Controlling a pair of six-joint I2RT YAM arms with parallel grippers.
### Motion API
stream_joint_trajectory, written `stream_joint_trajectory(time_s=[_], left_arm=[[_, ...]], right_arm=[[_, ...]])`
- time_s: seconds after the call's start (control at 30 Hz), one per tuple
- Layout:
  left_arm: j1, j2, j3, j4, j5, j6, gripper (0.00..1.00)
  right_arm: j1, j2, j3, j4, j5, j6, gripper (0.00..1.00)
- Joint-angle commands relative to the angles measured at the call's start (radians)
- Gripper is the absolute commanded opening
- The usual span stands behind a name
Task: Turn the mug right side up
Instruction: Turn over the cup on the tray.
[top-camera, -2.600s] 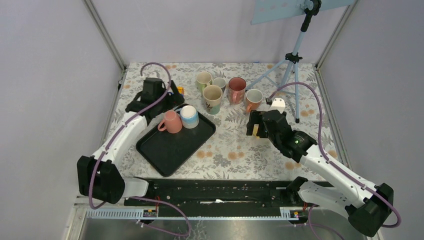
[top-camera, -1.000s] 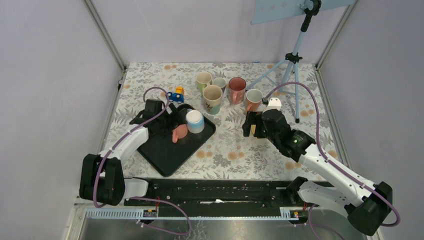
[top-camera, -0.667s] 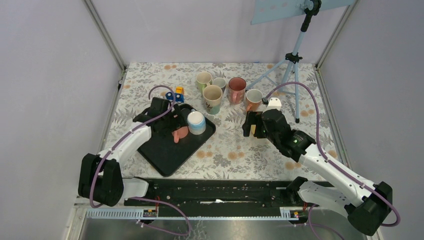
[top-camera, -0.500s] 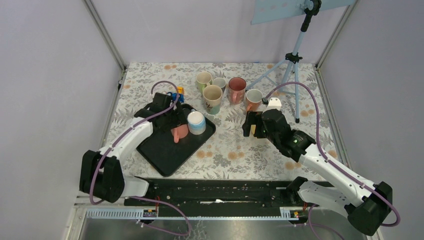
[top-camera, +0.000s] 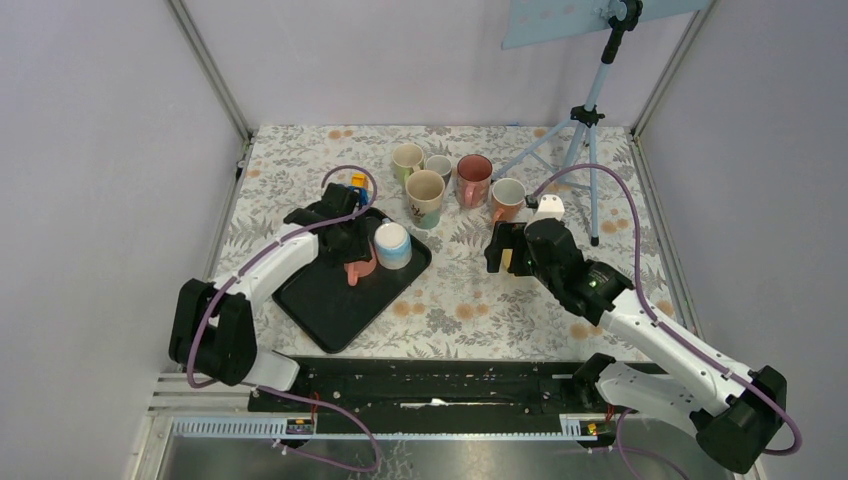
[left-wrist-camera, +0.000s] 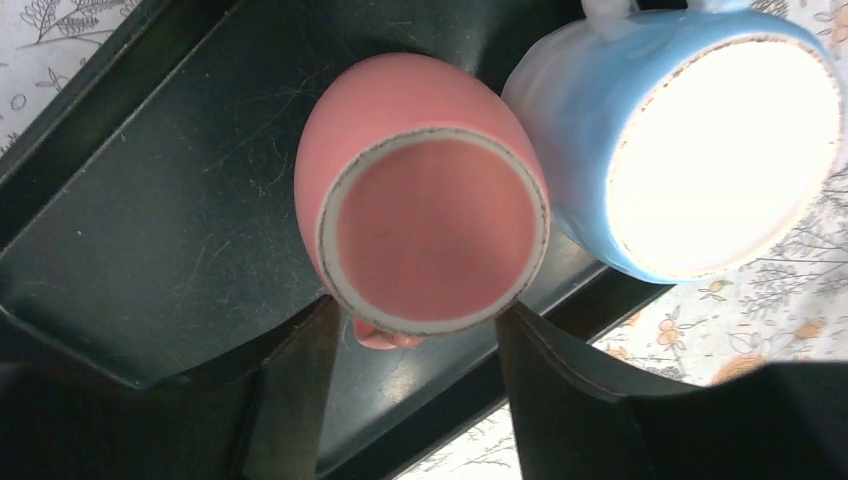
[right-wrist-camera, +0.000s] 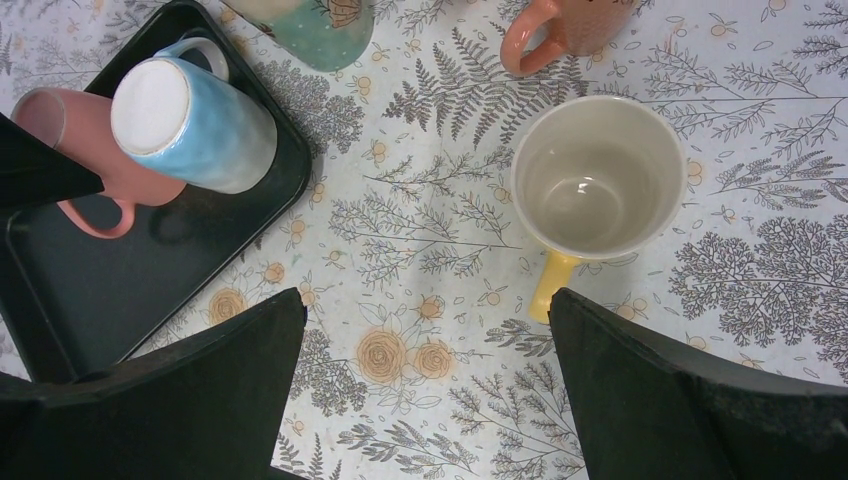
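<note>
A pink mug (top-camera: 361, 266) (left-wrist-camera: 430, 230) stands upside down on the black tray (top-camera: 325, 305) (left-wrist-camera: 150, 250), its base up and its handle toward the near side. My left gripper (top-camera: 346, 250) (left-wrist-camera: 415, 312) is down over it, one finger on each side of the mug near the handle. The jaws stand apart, and I cannot tell whether they touch the mug. A blue mug (top-camera: 392, 243) (left-wrist-camera: 700, 150), also upside down, stands right beside it. My right gripper (top-camera: 505, 255) (right-wrist-camera: 425, 370) hangs open over the floral cloth with nothing between its fingers.
A cream mug with a yellow handle (right-wrist-camera: 597, 180) stands upright under the right gripper. Several upright mugs (top-camera: 425, 195) cluster at the back centre. A tripod (top-camera: 585, 120) stands at the back right. A small blue and orange toy (top-camera: 357, 182) lies behind the tray.
My left gripper has moved down and toward the near side to the pink mug, and its jaws have narrowed around it. The right arm has not moved.
</note>
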Motion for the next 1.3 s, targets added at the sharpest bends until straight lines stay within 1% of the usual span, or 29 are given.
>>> stream_joint_trajectory(time_s=[0.0, 0.07, 0.33, 0.47, 0.6, 0.87, 0.93, 1.03, 1.07, 1.27], left_arm=[[-0.008, 0.035, 0.053, -0.009, -0.027, 0.053, 0.58], [-0.012, 0.051, 0.059, -0.015, -0.029, 0.063, 0.52], [-0.022, 0.074, 0.061, -0.023, -0.062, 0.077, 0.45], [-0.026, 0.082, 0.058, -0.023, -0.081, 0.084, 0.36], [-0.027, 0.090, 0.054, -0.021, -0.088, 0.086, 0.32], [-0.032, 0.094, 0.043, 0.004, -0.123, 0.085, 0.19], [-0.032, 0.089, 0.040, 0.014, -0.135, 0.082, 0.15], [-0.034, 0.079, 0.034, 0.028, -0.155, 0.077, 0.02], [-0.034, 0.073, 0.034, 0.032, -0.158, 0.075, 0.00], [-0.033, 0.004, 0.026, 0.055, -0.179, 0.065, 0.00]], right_arm=[[-0.003, -0.022, -0.005, 0.031, 0.009, -0.006, 1.00], [-0.002, -0.029, -0.008, 0.030, 0.010, -0.005, 1.00], [-0.002, -0.036, -0.020, 0.029, 0.014, -0.002, 1.00], [-0.003, -0.041, -0.024, 0.030, 0.013, 0.002, 1.00], [-0.003, -0.044, -0.026, 0.029, 0.016, -0.001, 1.00], [-0.002, -0.046, -0.031, 0.030, 0.014, 0.001, 1.00], [-0.003, -0.046, -0.031, 0.030, 0.013, 0.001, 1.00], [-0.003, -0.046, -0.031, 0.030, 0.011, -0.002, 1.00], [-0.003, -0.045, -0.031, 0.031, 0.008, -0.002, 1.00], [-0.003, -0.041, -0.025, 0.035, -0.028, 0.008, 1.00]])
